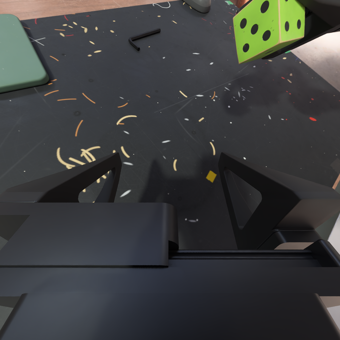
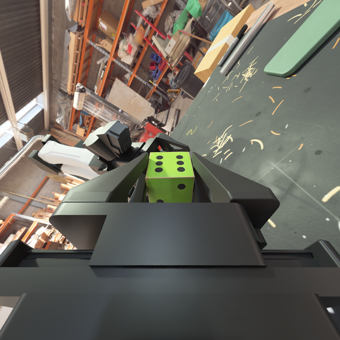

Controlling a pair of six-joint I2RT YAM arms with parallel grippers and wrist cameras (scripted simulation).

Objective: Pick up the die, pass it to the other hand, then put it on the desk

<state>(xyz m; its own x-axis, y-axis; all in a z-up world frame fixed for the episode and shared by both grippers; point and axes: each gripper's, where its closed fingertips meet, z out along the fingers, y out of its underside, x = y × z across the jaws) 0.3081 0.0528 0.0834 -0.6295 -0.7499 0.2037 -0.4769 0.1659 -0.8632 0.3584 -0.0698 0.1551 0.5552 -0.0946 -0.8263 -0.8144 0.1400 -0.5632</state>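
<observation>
My right end effector [image 2: 169,156] is clamped on the green die [image 2: 170,177]. One finger [image 2: 128,176] presses its left face and the other presses its right face. The six-pip face points toward my right wrist camera. The die sits deep between the fingers, with its near end hidden behind the end effector body.

My left end effector [image 1: 169,156] is spread wide with nothing between the fingers. Below the gap there is only the dark counter [image 1: 165,103], its mat covered in tan, orange and white marks.

From the left wrist, the die [image 1: 266,31] hangs up and to the right of my left end effector, well apart from it and clear of the counter. The five-pip face points toward that camera. The black fingers of the right end effector [image 1: 320,27] grip it from the right side.

From the right wrist, the left end effector [image 2: 165,143] shows just beyond the die, fingers pointing toward it. I can't tell whether they touch it in this view.

Ahead of the left end effector:
- a black hex key [image 1: 143,38] lying flat on the mat
- a green pad [image 1: 18,55] far left
- a small yellow square [image 1: 211,176] just inside the right finger tip

Beyond the right end effector, at the far counter edge:
- a tan box [image 2: 222,44]
- a marker [image 2: 233,44]
- a grey metal bar [image 2: 246,38]
</observation>
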